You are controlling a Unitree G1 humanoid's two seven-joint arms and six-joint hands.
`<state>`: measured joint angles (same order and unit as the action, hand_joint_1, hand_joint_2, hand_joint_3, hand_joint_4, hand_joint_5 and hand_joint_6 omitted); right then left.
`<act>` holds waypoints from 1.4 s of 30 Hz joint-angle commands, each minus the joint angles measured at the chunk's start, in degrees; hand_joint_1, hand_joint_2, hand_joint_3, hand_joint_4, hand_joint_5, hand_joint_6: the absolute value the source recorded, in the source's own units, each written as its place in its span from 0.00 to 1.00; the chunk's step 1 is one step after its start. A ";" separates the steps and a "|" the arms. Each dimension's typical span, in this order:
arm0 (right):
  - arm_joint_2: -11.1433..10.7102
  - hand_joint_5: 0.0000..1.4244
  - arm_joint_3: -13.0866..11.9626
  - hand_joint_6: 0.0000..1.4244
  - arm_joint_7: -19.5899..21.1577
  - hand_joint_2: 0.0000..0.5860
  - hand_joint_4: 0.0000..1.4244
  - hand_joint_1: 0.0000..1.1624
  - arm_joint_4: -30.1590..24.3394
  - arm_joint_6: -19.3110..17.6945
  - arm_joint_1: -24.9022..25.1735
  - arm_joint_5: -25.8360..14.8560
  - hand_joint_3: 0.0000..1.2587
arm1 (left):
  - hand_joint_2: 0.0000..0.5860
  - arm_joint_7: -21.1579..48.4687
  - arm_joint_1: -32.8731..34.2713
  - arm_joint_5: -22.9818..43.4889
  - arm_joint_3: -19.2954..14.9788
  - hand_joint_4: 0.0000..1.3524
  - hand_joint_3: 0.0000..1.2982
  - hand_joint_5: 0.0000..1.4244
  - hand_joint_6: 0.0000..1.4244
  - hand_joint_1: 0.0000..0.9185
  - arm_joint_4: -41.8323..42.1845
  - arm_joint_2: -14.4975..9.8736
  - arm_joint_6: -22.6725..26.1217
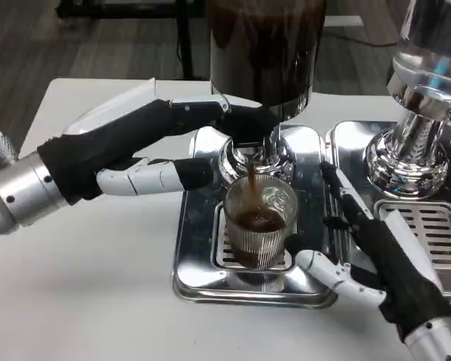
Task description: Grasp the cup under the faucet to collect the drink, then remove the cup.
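The cup (259, 222) stood on the drip tray (203, 263) under the faucet (249, 154), catching dark drink. The left hand (158, 147) pressed the tap to pour; the right hand (368, 259), fingers spread and empty, reached beside it.

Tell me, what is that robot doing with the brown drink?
The robot is filling a cup. Its left hand reaches up to the faucet of the big dark drink dispenser, and brown drink is pouring down into the ribbed glass cup standing on the shiny drip tray. The cup is partly full. The right hand is right beside the cup with its fingers spread, not gripping it yet, probably getting ready to take it away.
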<state>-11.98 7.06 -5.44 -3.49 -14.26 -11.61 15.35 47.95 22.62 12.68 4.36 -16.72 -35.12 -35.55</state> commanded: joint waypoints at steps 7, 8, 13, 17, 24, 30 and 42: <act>0.68 0.00 1.99 0.12 -1.61 0.32 0.00 0.40 4.54 0.36 3.76 -1.55 0.00 | 0.15 2.92 -1.68 -2.33 1.42 0.19 0.20 0.21 0.18 0.00 -0.48 -1.00 -0.05; 0.76 0.00 2.13 0.12 -1.67 0.32 0.00 0.40 4.92 0.36 4.05 -1.63 0.00 | 0.15 2.90 -1.73 -2.34 1.40 0.19 0.20 0.21 0.18 0.00 -0.45 -1.01 -0.05; 1.12 0.00 2.84 0.12 -1.26 0.32 0.00 0.40 6.38 0.72 5.48 -1.24 0.00 | 0.15 2.78 -1.88 -2.32 1.19 0.19 0.20 0.21 0.18 0.00 -0.49 -1.16 0.01; 1.72 0.00 3.06 0.12 -0.78 0.32 0.00 0.40 7.76 0.79 6.51 -1.07 0.00 | 0.15 2.65 -2.06 -2.39 1.14 0.19 0.20 0.21 0.18 0.00 -0.27 -1.20 0.18; 2.70 0.00 3.05 0.12 -0.28 0.31 0.00 0.41 9.96 0.95 8.00 -0.76 0.00 | 0.16 2.27 -2.26 -2.43 0.71 0.19 0.21 0.21 0.18 0.00 -0.13 -1.30 0.32; 3.17 0.00 3.56 0.12 0.05 0.32 0.00 0.43 11.78 1.00 9.77 -0.37 0.00 | 0.17 -0.28 -2.70 -1.94 -1.85 0.19 0.21 0.21 0.18 0.00 -0.50 -0.80 0.08; 2.93 0.00 4.74 0.12 -0.75 0.32 0.00 0.44 13.84 1.12 11.60 -0.53 0.00 | 0.17 -7.71 -3.89 -2.62 -8.56 0.19 0.21 0.21 0.20 0.00 -2.47 -0.54 0.73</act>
<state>-9.21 11.43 -5.89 9.39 -13.42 -0.97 14.84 41.11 20.11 10.87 -3.02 -18.46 -34.94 -35.58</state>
